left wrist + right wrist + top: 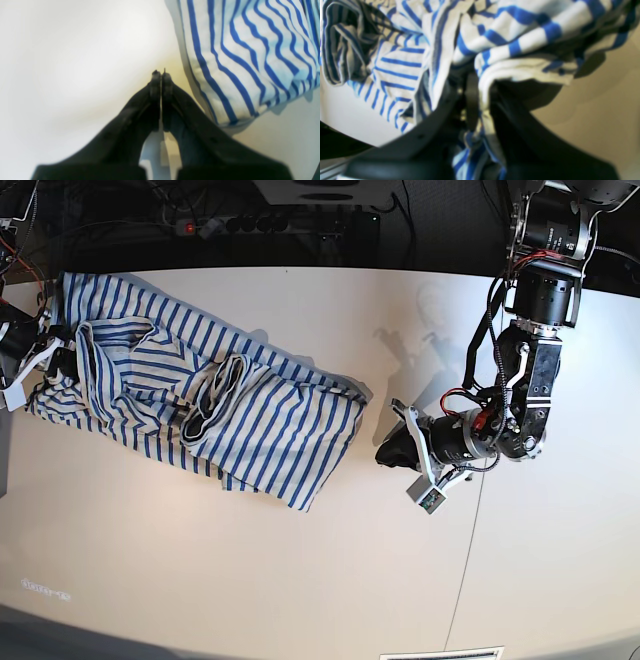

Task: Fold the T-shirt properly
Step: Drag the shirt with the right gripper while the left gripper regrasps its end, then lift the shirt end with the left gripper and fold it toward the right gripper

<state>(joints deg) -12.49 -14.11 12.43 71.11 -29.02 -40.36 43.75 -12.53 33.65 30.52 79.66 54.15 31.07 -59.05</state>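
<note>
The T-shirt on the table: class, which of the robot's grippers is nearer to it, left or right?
Right. The right gripper is shut on the T-shirt at its bunched end by the table's edge. The left gripper is shut and empty, just beside the shirt's other end, not touching it.

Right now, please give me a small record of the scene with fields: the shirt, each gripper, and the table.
shirt: T-shirt, white with blue stripes, lies crumpled and bunched on the table, not folded
left gripper: left gripper, jaws shut, holds nothing, sits beside the shirt's edge without touching it
right gripper: right gripper, shut on a bunch of the shirt's cloth at the far end from the other arm
table: white table, the shirt lies on one half of it
</note>
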